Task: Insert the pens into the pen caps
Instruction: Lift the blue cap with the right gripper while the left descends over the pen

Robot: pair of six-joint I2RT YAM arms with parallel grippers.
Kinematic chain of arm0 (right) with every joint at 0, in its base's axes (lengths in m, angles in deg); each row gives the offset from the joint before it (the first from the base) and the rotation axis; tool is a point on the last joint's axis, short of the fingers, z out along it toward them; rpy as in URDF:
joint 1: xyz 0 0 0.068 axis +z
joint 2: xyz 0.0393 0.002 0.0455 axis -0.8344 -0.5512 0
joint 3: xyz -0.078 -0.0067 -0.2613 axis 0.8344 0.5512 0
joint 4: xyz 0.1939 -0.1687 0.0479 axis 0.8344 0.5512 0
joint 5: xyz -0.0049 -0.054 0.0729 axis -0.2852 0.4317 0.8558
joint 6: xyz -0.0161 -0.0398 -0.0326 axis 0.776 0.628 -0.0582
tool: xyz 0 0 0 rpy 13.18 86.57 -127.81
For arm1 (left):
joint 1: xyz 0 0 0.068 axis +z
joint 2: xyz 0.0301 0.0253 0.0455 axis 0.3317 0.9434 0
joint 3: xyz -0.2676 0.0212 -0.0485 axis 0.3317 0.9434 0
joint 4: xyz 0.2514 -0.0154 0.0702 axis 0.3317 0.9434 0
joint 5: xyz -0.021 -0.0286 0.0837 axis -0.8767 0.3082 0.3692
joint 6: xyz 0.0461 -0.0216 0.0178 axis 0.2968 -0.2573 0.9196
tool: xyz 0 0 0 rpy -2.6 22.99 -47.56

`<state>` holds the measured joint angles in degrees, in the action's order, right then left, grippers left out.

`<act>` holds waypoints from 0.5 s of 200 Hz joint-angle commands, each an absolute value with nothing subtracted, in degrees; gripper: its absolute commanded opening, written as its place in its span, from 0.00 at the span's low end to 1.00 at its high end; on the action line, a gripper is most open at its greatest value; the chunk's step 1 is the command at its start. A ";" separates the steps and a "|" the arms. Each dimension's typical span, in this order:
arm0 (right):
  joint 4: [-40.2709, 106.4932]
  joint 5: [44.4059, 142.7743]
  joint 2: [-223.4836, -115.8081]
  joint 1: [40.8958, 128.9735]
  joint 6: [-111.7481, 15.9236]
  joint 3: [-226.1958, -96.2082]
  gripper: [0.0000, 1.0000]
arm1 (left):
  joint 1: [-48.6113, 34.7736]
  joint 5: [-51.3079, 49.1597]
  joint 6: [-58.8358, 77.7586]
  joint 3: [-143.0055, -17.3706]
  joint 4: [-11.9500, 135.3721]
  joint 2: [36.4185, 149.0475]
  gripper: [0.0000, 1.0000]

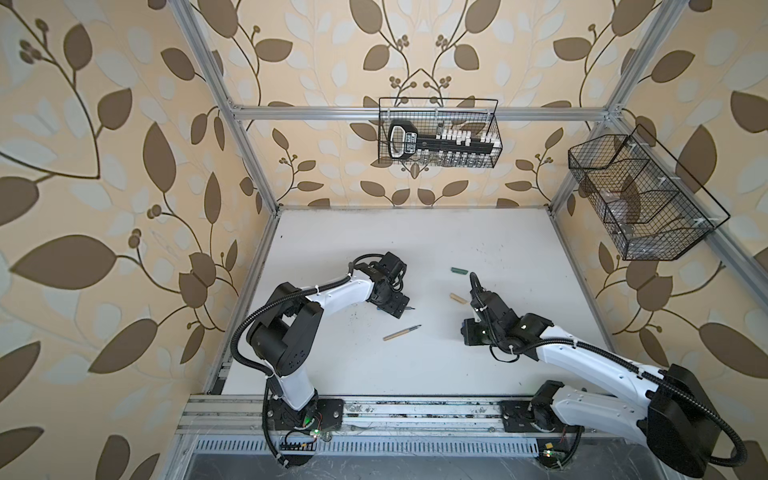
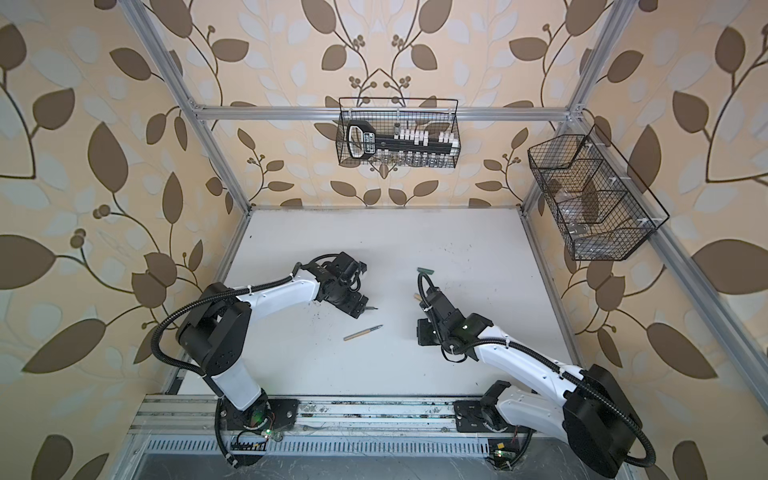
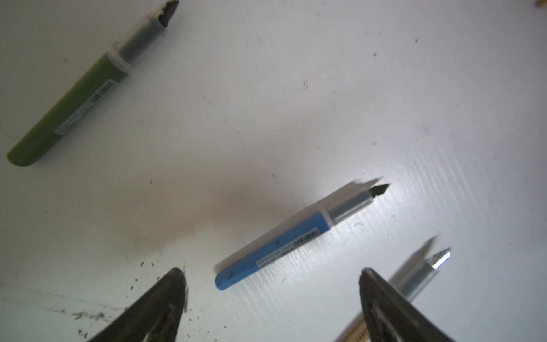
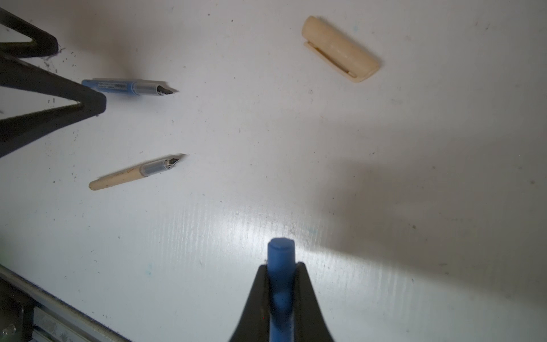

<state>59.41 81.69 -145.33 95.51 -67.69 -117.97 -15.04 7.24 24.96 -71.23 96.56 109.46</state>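
Note:
In the left wrist view my left gripper (image 3: 271, 271) is open and low over the table, with nothing between its fingers. The blue pen (image 3: 296, 237) lies just ahead of them, dark tip pointing away. The green pen (image 3: 71, 103) lies farther off. One finger (image 3: 384, 305) partly hides the tan pen (image 3: 420, 275). My right gripper (image 4: 280, 266) is shut on the blue pen cap (image 4: 280, 251), held above the table. The tan pen cap (image 4: 340, 47) lies beyond it. In both top views the tan pen (image 1: 402, 332) (image 2: 363, 333) lies between the arms. The green pen cap (image 1: 459, 270) lies farther back.
Two wire baskets hang on the frame, one at the back (image 1: 438, 133) and one at the right (image 1: 636, 199). An aluminium rail (image 1: 395, 409) runs along the table's front edge. Dark specks dot the white table (image 1: 415, 241).

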 commanded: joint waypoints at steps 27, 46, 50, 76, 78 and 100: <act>58.06 82.66 -143.28 95.35 -68.90 -116.41 0.10 | -14.82 10.37 27.65 -73.62 98.08 112.65 0.92; 57.68 82.57 -143.01 95.31 -69.39 -115.95 0.10 | -14.75 11.30 27.54 -73.32 96.70 112.78 0.91; 57.52 82.57 -142.97 95.37 -69.52 -115.86 0.10 | -14.78 10.63 27.57 -73.17 96.27 112.78 0.91; 56.23 82.87 -142.97 95.53 -70.37 -115.11 0.10 | -14.73 7.80 27.41 -72.44 93.78 112.36 0.89; 56.16 82.91 -143.01 95.56 -70.44 -115.05 0.10 | -14.73 7.71 27.35 -72.44 93.72 112.43 0.89; 55.59 83.21 -143.16 95.66 -70.62 -114.96 0.10 | -14.78 7.14 27.24 -72.78 93.70 113.40 0.87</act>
